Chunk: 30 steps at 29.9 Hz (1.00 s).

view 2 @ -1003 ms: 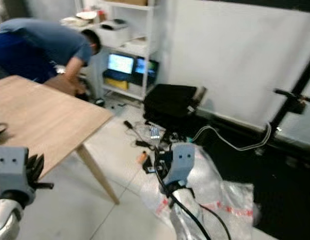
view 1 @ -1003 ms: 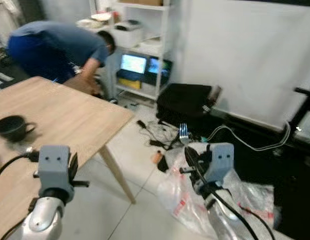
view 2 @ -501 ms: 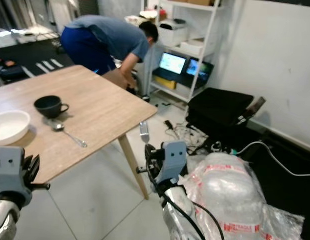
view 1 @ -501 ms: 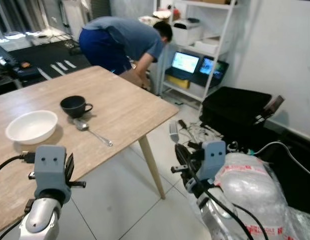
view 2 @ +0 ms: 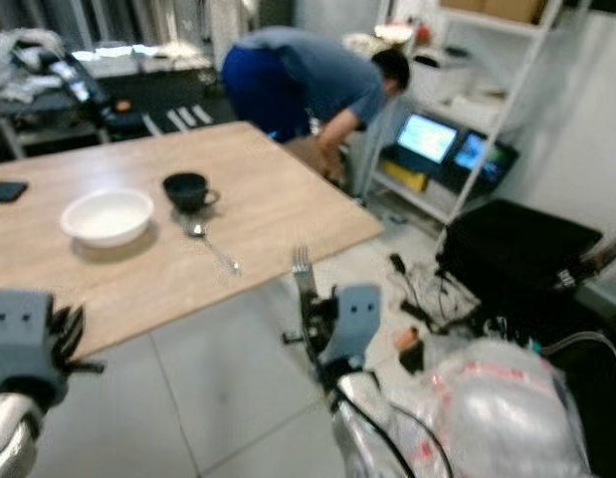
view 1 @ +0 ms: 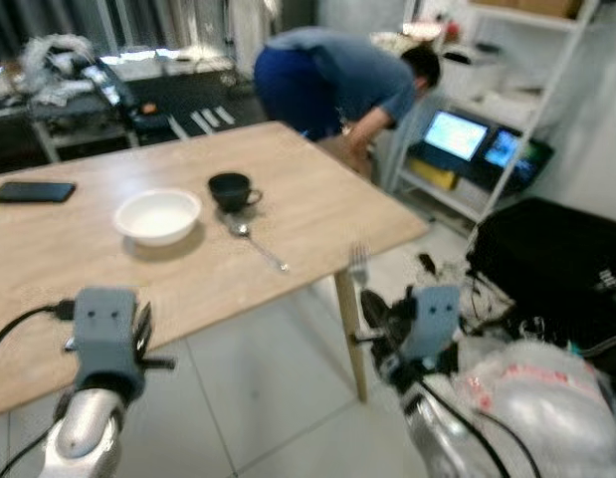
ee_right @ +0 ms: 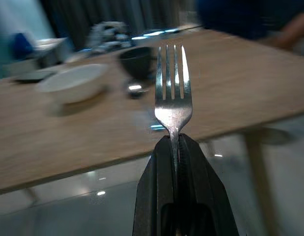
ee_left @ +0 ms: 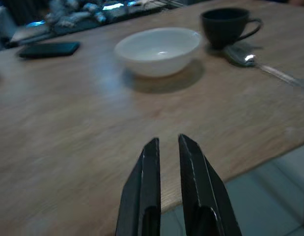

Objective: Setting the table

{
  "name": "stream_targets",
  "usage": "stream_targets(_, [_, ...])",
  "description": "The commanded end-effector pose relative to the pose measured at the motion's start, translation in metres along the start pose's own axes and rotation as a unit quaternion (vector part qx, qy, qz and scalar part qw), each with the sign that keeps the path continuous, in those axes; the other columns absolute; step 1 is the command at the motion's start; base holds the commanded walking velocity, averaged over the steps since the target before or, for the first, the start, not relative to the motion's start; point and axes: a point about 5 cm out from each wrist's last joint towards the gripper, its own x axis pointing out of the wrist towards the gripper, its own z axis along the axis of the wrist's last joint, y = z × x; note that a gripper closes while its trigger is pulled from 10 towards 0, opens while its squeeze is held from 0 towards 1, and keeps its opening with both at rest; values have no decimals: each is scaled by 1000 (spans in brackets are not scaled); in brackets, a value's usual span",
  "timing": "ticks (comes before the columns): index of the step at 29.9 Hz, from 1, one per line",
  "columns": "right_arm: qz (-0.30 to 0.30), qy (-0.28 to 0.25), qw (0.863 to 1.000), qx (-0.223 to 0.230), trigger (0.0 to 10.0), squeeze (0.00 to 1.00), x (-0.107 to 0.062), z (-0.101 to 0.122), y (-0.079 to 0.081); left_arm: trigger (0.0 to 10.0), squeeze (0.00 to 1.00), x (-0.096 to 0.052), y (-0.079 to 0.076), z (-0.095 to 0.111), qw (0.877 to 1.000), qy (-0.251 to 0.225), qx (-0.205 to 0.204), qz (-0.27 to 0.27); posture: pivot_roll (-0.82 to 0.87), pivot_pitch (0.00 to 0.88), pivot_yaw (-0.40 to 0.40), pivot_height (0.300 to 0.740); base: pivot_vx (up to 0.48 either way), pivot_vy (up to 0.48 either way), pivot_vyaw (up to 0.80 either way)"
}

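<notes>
Fork (ee_right: 173,93) pinched in right fingers (ee_right: 156,182); left fingers (ee_left: 191,182) nearly together over wooden table (view 1: 79,249).

Light wood rect. table (view 1: 317,214) on slim legs, over pale tiled floor (view 1: 258,398). On it: white round bowl (view 1: 158,214), black cup w/ handle (view 1: 231,189) beside it, metal spoon (view 1: 256,244) nr cup, black phone (view 1: 34,191) at far edge.

white bowl (view 1: 157,214), black cup (view 1: 229,189), silver fork (ee_right: 173,93)
</notes>
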Motion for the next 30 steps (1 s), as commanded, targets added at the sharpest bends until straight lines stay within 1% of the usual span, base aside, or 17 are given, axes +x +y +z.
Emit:
stream_targets(1, [-8,9,1000,4,10000,0,-4,-5,-4,10000,0,-2,0,-4,1000,9,4,1,104,111,54,740,0,0,756])
stream_targets(14, [-6,5,1000,4,10000,0,-2,-3,-4,10000,0,0,-1,-4,1000,7,0,7,105,106,50,740,0,0,755])
stream_targets(17, [-9,4,1000,10,10000,0,-2,-3,-4,10000,0,1,2,-5,1000,8,8,18,105,107,50,740,427,0,0])
stream_targets(19, [-12,1,1000,16,10000,0,-2,-2,-5,10000,0,1,3,-5,1000,10,4,24,105,108,50,740,480,0,0])
stream_targets(30, [-12,-11,999,34,10000,0,-3,0,-5,10000,0,1,3,-5,1000,10,4,22,105,114,51,740,480,0,0])
